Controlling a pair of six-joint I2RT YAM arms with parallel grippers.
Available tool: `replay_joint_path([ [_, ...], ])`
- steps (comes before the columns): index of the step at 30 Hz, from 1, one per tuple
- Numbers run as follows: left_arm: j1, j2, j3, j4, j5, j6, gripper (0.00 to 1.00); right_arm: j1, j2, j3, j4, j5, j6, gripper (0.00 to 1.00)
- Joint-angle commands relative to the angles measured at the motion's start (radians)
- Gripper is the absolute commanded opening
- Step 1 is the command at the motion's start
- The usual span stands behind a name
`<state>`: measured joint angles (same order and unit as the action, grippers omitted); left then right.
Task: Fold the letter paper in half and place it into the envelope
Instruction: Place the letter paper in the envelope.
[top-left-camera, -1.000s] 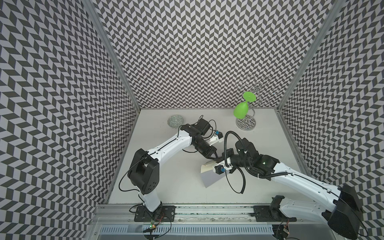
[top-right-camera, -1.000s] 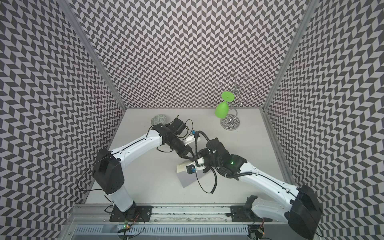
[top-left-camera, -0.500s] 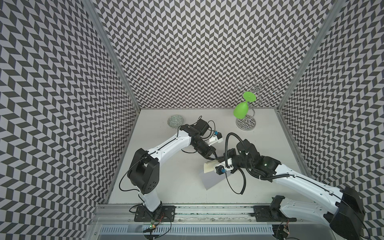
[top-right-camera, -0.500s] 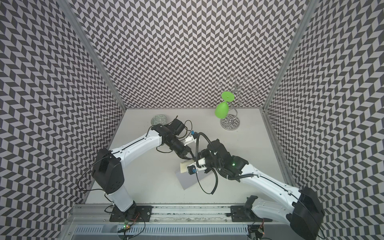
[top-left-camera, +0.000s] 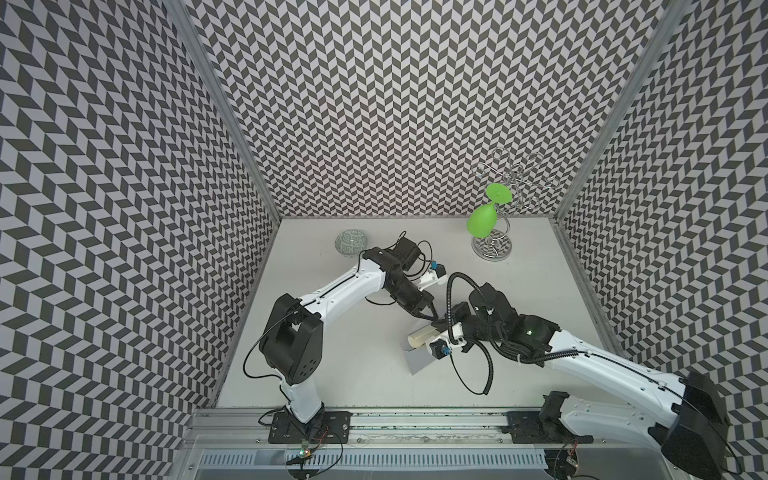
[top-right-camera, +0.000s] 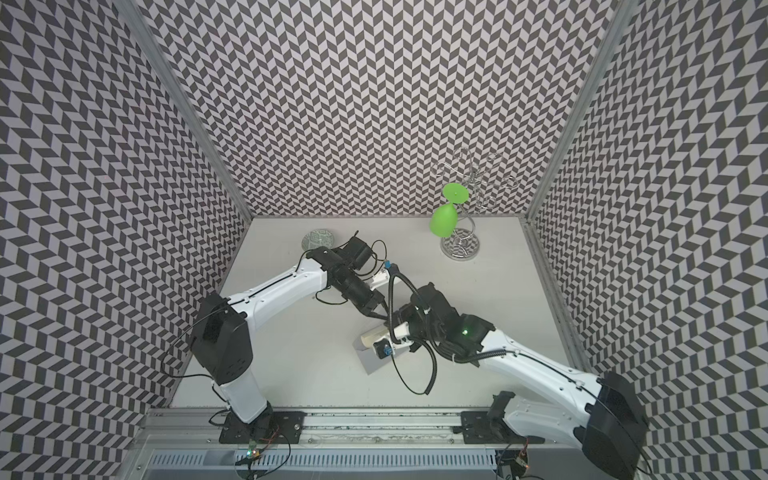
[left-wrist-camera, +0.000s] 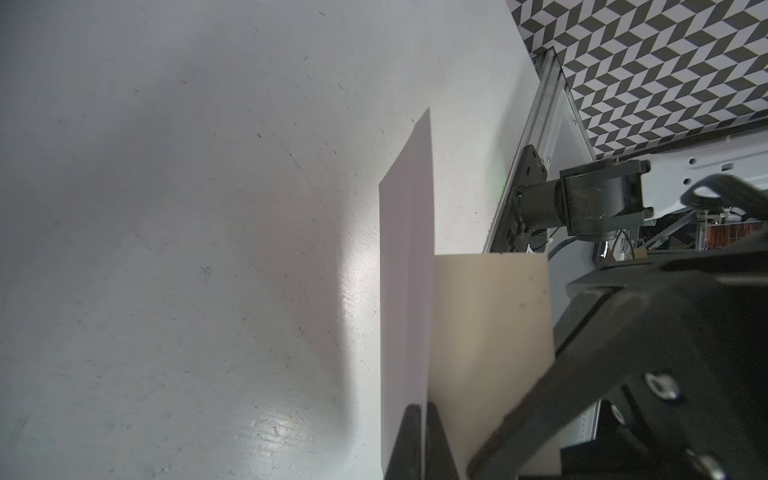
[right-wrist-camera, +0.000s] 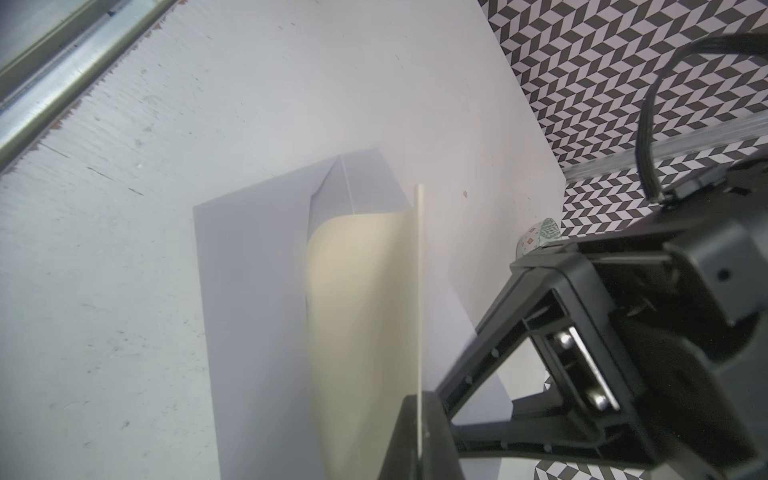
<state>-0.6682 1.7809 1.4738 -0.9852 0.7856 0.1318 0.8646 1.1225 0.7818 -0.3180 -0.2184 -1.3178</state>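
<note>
Left gripper (left-wrist-camera: 422, 415): jaws pinched right down on the thin edge of the envelope (left-wrist-camera: 405, 270), nothing else in them. Right gripper (right-wrist-camera: 419, 405): jaws closed just as tight, on one edge of the letter paper (right-wrist-camera: 361, 311). In both top views you see the two tools nose to nose mid-table. The left one reaches in from the back-left, the right arm from the front-right.

Envelope (top-left-camera: 417, 359): long axis runs diagonally across the table (top-left-camera: 353, 374). The free short end points front-left and the other end is hidden under the right wrist. The gripped side is lifted, so it sits tilted. You can't tell how much of the low side touches the table. In the right wrist view its mouth gapes on the side facing the paper, with a folded grey panel behind.

Letter paper (top-left-camera: 422, 336): cream side out, bowed into a curve, long axis parallel to the envelope's. In the right wrist view you see the held edge edge-on. The opposite side curls down to the envelope mouth and looks tucked behind the front panel. You can't tell how deep. In the left wrist view the paper sits right beside the envelope.

Surface: matte off-white top, scuffed and scratched, with an aluminium front rail (top-left-camera: 415, 419). Walls (top-left-camera: 395, 104) on three sides, black-and-white chevron print. Back-left you have a small patterned dish (top-left-camera: 351, 243). Back-right there's a wire stand (top-left-camera: 494, 249) with a green glass (top-left-camera: 481, 222) hanging upside down.
</note>
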Motion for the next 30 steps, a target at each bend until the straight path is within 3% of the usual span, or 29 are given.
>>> replay_joint_path([
  [1,-0.017,0.011,0.03,0.01,0.037,-0.006,0.0,0.017,-0.009,-0.024,0.002,0.025,-0.002,0.0],
  [10,-0.022,0.017,0.013,0.003,0.032,0.006,0.0,0.014,-0.028,-0.047,0.094,0.175,0.075,0.0],
  [20,-0.021,0.012,-0.007,0.004,0.026,0.008,0.0,-0.004,-0.086,-0.127,0.161,0.211,0.129,0.0],
  [30,-0.021,0.02,-0.011,0.008,0.021,0.003,0.0,-0.042,-0.122,-0.162,0.155,0.226,0.076,0.0],
])
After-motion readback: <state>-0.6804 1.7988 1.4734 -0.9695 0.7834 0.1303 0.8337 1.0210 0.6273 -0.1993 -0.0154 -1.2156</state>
